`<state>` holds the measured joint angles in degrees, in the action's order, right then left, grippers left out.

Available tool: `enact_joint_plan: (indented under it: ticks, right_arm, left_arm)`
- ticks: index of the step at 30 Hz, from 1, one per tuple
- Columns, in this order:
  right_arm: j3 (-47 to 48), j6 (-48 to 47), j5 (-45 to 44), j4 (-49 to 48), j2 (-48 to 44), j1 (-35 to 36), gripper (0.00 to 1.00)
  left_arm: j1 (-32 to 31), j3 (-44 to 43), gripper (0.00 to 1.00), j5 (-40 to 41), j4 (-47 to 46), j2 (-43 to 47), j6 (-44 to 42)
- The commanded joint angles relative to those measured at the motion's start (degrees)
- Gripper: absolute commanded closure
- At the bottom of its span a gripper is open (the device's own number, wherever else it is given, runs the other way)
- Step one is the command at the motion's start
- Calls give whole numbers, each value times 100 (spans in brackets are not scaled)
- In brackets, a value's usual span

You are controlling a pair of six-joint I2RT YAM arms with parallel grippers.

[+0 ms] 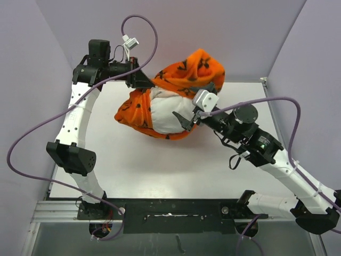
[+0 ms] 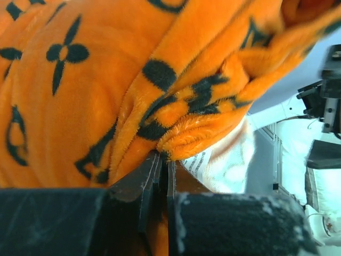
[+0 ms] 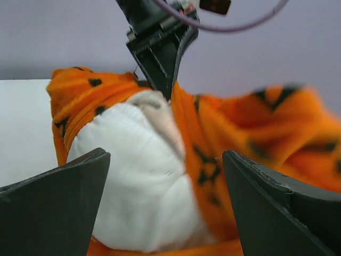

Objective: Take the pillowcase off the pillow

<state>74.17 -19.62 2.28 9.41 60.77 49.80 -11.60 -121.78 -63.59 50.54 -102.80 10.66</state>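
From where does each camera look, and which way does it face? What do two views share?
Top external: above and behind the robot, looking down at the table; left arm and right arm show, pillowcase and pillow between them.
Left wrist: on the left arm, close against orange fabric; left tool shut on the pillowcase.
Right wrist: on the right arm, facing the white pillow; right tool open, fingers in both lower corners.
Shared: right wrist and top views both show the left tool pinching the pillowcase.

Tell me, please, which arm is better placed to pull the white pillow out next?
Right, probably. The right gripper is open with its jaws facing the bare pillow, while the left gripper is shut on the pillowcase edge, anchoring it.
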Motion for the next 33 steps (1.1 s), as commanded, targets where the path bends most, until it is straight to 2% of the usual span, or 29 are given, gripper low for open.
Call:
enact_joint_plan:
  ticks: [1,4,7,9,13,15,17,20,27,33]
  right_arm:
    - [957,-1174,563,862,270,323,8]
    - [1654,-1817,581,1729,845,693,6]
    - [2116,-1814,909,2384,1198,731,6]
    - [2051,-1697,1057,2406,1249,883,8]
    - [1471,-1697,205,1924,1403,1704,9]
    - [1150,-1737,-571,1340,1560,1977,9]
    - [875,-1874,-1221,872,1697,2050,8]
    - [538,-2064,-1580,106,1698,2021,6]
    - [602,-2215,-1530,-358,1691,1441,3]
    - [711,-1897,-1334,-461,2067,1110,1]
  left_arm:
    - [-119,-594,100,226,-47,-255,284]
    - [-213,-794,100,342,83,-294,235]
    - [-228,-830,100,500,123,-249,192]
    - [-240,-830,100,601,162,-205,105]
    - [-293,-883,100,578,213,-192,94]
    - [-331,-956,100,552,224,-217,115]
    - [-370,-1043,100,502,248,-239,142]
    - [-419,-1153,100,484,332,-239,137]
    - [-527,-1243,100,458,422,-196,136]
    - [-620,-1250,100,325,273,-224,329]
